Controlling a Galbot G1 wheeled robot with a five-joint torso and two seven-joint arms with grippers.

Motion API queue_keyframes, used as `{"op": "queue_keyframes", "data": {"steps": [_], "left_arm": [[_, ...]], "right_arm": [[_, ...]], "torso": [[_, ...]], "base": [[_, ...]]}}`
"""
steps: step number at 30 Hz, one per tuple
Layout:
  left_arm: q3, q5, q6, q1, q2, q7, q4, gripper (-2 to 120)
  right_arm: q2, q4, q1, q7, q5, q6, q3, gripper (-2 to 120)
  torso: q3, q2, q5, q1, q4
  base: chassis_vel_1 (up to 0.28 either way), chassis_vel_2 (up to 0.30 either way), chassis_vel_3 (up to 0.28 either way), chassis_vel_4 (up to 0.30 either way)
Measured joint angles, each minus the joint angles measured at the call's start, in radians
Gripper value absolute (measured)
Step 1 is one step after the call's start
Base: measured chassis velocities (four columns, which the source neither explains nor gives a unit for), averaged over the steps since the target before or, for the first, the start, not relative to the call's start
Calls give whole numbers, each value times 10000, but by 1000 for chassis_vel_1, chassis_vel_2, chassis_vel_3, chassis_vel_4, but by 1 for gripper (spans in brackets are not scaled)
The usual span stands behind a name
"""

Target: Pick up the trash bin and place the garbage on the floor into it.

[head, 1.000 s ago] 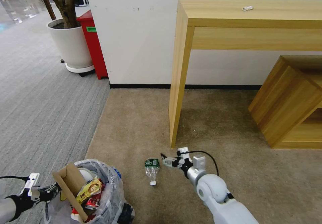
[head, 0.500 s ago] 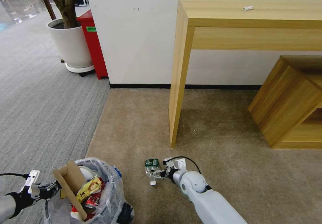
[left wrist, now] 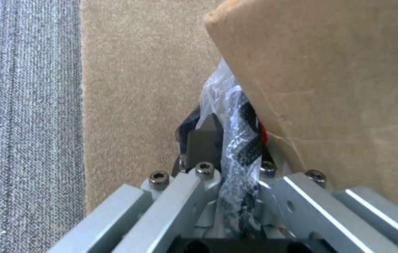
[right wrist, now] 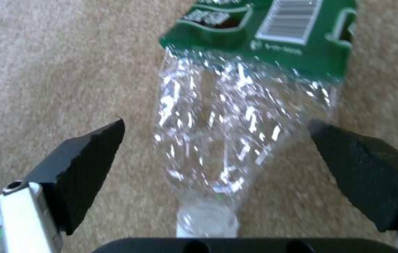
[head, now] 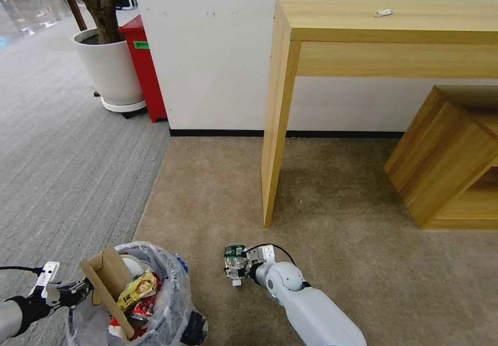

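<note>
The right arm reaches forward and down to the floor, its tool (head: 234,270) low over the carpet with both dark fingers (right wrist: 86,158) spread wide, one on each side of the bottle (right wrist: 227,133) and clear of it. The left arm is held out low at the robot's left, its tool (left wrist: 229,154) clamped on the bin's (head: 155,309) bagged rim.

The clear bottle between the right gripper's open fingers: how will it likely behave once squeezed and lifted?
The clear bottle looks empty and crinkled, so probably light and apt to buckle as the right gripper closes. Its glossy plastic may slip against the fingers. Lying on its side on the beige carpet, it could roll if nudged.
</note>
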Motion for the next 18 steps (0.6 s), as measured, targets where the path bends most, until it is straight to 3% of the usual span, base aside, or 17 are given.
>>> {"op": "queue_keyframes", "data": {"steps": [18], "left_arm": [[-199,-159,0,51,-47,-19,-143,0]], "right_arm": [[752,-1902,1076,-610,-491,647,119,100]], "torso": [[0,0,0,0,0]], "base": [[0,0,0,0]]}}
